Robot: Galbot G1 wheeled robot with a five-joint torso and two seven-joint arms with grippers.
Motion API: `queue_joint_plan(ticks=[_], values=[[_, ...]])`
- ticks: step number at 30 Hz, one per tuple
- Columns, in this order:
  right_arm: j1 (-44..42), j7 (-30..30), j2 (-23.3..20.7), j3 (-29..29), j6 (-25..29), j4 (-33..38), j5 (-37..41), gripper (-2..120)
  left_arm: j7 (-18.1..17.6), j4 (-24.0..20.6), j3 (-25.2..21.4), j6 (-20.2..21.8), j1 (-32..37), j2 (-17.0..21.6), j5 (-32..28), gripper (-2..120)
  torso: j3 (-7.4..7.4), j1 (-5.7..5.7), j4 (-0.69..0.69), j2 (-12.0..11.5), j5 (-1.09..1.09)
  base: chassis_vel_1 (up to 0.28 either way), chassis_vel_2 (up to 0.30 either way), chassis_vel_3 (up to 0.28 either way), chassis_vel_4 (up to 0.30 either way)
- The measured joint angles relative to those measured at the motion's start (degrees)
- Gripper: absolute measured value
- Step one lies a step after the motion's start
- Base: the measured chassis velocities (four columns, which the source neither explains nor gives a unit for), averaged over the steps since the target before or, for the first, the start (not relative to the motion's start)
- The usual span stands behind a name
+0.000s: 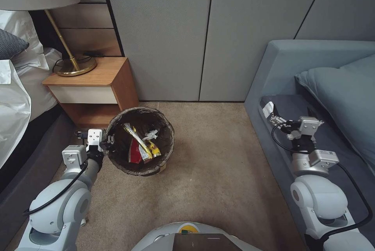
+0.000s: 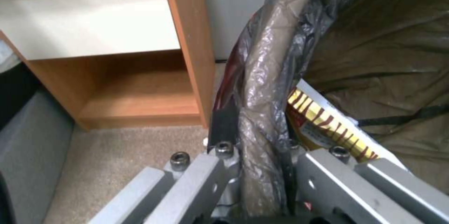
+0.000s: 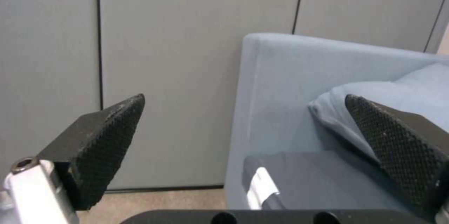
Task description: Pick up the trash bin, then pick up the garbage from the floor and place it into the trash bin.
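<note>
We judge the task far along. The trash bin [image 1: 140,140], near the corner of the nightstand [image 1: 93,86], already holds garbage [image 1: 141,145]: a yellow striped wrapper, a red packet and some white scraps lie inside the dark liner. The stretch of floor [image 1: 211,153] we can see is mostly clear, but a small white bit of litter shows beside the left arm, and more may lie outside these views. We cannot tell whether the bin rests on the carpet or hangs just above it. The left end effector [image 1: 107,141] is at the bin's rim on the side nearest the nightstand; in the left wrist view its fingers [image 2: 224,129] pinch the bagged rim between them, one outside and one inside, firmly clamped on the bin. The left arm reaches forward and low, with the wrist about level with the rim. The right end effector [image 3: 243,139] is held over the blue sofa [image 1: 297,110], its pads [image 3: 110,146] spread wide apart and carrying nothing, the arm bent and idle.
</note>
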Motion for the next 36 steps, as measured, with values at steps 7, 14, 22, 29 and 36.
queue_joint_plan(ticks=[7,14,22,29,36], values=[[0.53,0.46,0.04,-0.78,-0.17,-0.89,-0.20,100,1.21,-0.18,-0.27,0.00,-0.12,0.32,0.54,0,0.00,0.00,-0.02,0.00,0.00,0.000,0.000,0.000,0.000],[0.43,0.65,-0.12,-1.28,-0.15,-1.30,-0.30,100,1.43,-0.04,0.09,0.00,-0.59,0.42,0.62,0,0.00,0.00,-0.02,0.00,0.00,0.020,0.024,0.017,0.018],[1.38,0.96,-0.45,-3.25,-0.17,-2.16,-0.55,100,1.34,0.21,0.04,0.00,-0.52,1.15,0.42,0,0.00,0.00,0.00,0.00,0.00,0.075,0.082,0.073,0.074],[1.58,0.95,-0.58,-3.60,0.01,-2.26,-0.45,100,1.29,0.08,0.00,0.00,-0.50,1.27,0.52,0,0.00,0.00,0.00,0.00,-0.01,0.107,0.107,0.115,0.113],[1.75,1.04,-0.81,-3.60,0.07,-2.52,-0.39,100,1.23,0.05,-0.08,0.00,-0.41,1.20,0.49,0,0.00,0.00,-0.01,0.00,0.00,0.134,0.118,0.120,0.138]])
